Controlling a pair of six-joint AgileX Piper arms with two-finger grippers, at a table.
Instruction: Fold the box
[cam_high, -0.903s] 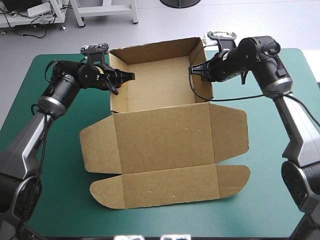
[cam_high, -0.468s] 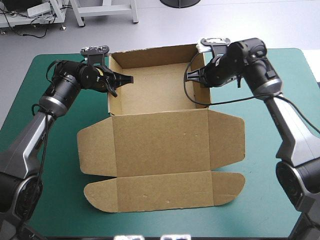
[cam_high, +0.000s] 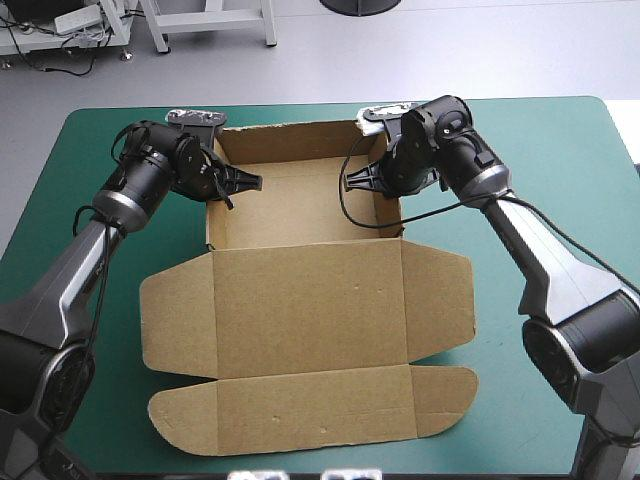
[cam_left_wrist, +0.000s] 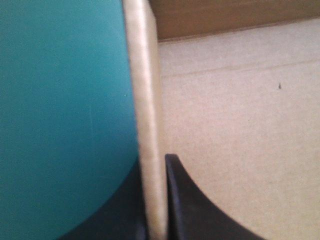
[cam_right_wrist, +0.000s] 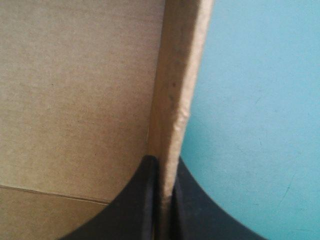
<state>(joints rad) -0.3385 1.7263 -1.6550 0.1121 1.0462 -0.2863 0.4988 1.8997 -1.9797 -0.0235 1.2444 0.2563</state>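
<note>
High view: brown box (cam_high: 310, 300) on teal-green cover (cam_high: 560, 150)

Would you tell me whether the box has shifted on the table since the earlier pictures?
Yes: the box has slid toward the teal-green cover's left and near edges.

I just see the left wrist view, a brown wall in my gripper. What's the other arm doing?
Observer: The right gripper is shut on the opposite side wall of the box, one finger inside, one outside.
Operator: Is the lid up?
Observer: No. The lid lies flat on the teal-green table, nearer the robot than the raised walls.
Operator: Does the lid have a flap?
Observer: Yes. A long front flap lies flat too, nearest the robot.
</note>
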